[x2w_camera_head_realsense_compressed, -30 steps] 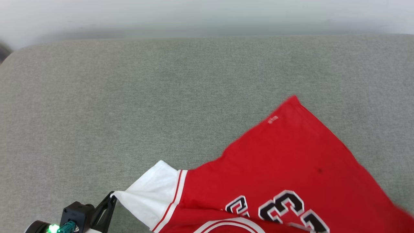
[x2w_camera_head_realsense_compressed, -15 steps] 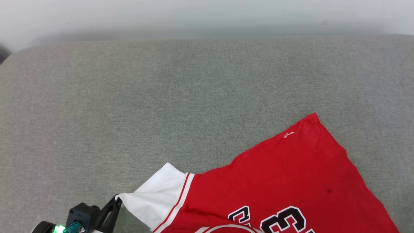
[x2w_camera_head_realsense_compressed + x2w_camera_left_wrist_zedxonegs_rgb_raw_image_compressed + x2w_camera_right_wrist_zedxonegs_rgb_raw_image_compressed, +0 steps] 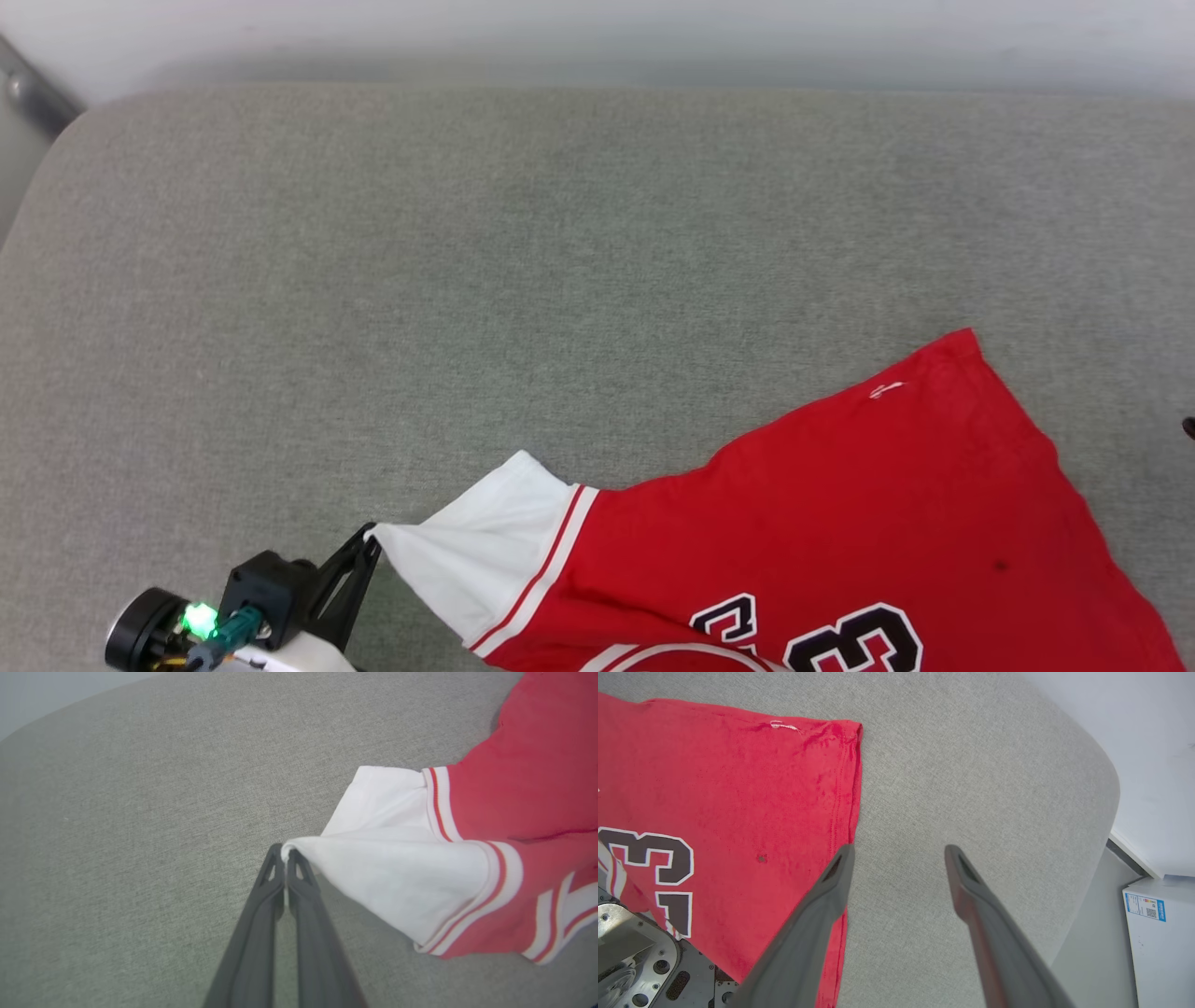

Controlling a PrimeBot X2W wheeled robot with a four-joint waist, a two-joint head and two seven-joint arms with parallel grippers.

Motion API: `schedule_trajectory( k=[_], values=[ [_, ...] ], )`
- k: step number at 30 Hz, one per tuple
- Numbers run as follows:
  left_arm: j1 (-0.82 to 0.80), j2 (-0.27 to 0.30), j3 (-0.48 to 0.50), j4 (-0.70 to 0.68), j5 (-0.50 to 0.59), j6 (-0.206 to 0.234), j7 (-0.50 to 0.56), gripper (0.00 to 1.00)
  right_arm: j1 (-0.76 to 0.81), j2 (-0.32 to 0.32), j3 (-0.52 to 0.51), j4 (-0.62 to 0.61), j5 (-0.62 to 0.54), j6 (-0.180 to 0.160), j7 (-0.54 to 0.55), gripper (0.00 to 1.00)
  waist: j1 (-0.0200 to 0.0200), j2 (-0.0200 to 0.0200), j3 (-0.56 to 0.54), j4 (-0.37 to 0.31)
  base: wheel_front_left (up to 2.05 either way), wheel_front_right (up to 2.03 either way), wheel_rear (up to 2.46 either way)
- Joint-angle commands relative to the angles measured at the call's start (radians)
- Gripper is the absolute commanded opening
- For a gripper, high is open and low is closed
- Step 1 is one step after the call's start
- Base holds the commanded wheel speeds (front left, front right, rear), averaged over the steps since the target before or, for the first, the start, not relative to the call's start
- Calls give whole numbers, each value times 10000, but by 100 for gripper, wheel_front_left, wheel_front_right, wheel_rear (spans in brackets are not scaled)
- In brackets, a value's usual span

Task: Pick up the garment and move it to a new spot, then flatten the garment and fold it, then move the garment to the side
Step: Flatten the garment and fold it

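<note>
Red jersey cloth of the garment [image 3: 840,523] lies spread on the grey fabric surface [image 3: 467,280] in the head view, its white sleeve [image 3: 476,560] drawn out toward the left end effector [image 3: 367,543]. From the left wrist, that end effector is closed tight on the sleeve's corner, lifting it into a taut peak, likely to pull wrinkles out. From the right wrist, the right end effector [image 3: 901,851] stands wide open and empty above bare surface just beside the red hem [image 3: 852,788], so that side rests flat
</note>
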Motion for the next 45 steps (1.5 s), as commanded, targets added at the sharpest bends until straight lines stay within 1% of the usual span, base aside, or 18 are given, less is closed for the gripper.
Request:
schedule_trajectory(
  k=[1, 3, 5, 10, 13, 16, 19, 23, 27, 28, 29, 32, 36, 40, 45],
  values=[
    [-212, -61, -16, -37, 104, -63, 46, 0, -632, -69, 394, 53, -19, -11, 349, 100, 0, 0, 287, 242, 0, 0, 0],
    [-444, -133, -76, -31, 261, -161, 147, 0, -1495, -152, 1090, 208, -149, -11, 929, 100, 0, 0, 501, 422, 0, 0, 0],
    [-659, -213, -108, 14, 381, -258, 221, 0, -2341, -87, 1843, 385, -258, -11, 1480, 100, 0, 0, 720, 569, 0, 0, 0],
    [-1162, -416, -121, 99, 618, -430, 300, 0, -4439, 669, 3547, 1349, -509, -11, 2863, 100, 0, 0, 1323, 882, 0, 0, 0],
    [-1412, -520, -92, 115, 716, -473, 305, 0, -5440, 1190, 4331, 2091, -756, -11, 3319, 100, 0, 0, 1686, 1044, 0, 0, 0],
    [-1552, -616, -83, 153, 794, -488, 280, 0, -6160, 1633, 4990, 2800, -922, -11, 3453, 100, 0, 0, 1986, 1170, 0, 0, 0],
    [-1671, -739, -72, 190, 821, -504, 241, 0, -6585, 1849, 5669, 3325, -1038, -11, 3413, 100, 0, 0, 2211, 1266, 0, 0, 0],
    [-1746, -866, -77, 284, 842, -544, 214, 0, -6650, 1827, 6599, 3839, -902, -10, 3330, 100, 0, 0, 2333, 1358, 0, 0, 0],
    [-1777, -985, -87, 401, 807, -563, 156, 0, -6426, 1789, 7312, 4163, -613, -10, 2983, 100, 0, 0, 2323, 1378, 0, 0, 0],
    [-1752, -994, -87, 442, 779, -568, 160, 0, -6455, 1784, 7444, 4171, -555, -8, 2839, 32, 0, 0, 2284, 1361, 0, 0, 0],
    [-1711, -1001, -84, 488, 744, -576, 151, 0, -6520, 1776, 7539, 4156, -548, -7, 2672, 0, 0, 0, 2221, 1333, 0, 0, 0],
    [-1580, -997, -101, 616, 688, -609, 125, 0, -6855, 1728, 7630, 4227, -505, -10, 2090, 0, 0, 0, 1911, 1227, 0, 0, 0],
    [-1408, -999, -59, 795, 511, -652, 65, 0, -7177, 1799, 7608, 4373, -332, -10, 997, 0, 0, 0, 1192, 1045, 0, 0, 0],
    [-1255, -813, -51, 1012, 418, -684, 46, 0, -7142, 1740, 7810, 4280, -150, -10, -9, 0, 0, 0, 364, 785, 0, 0, 0],
    [-1408, -538, 67, 1113, 379, -728, 73, 0, -7040, 1595, 7649, 4012, 88, -10, -1454, 0, 0, 0, -596, 525, 0, 0, 0]
  ],
)
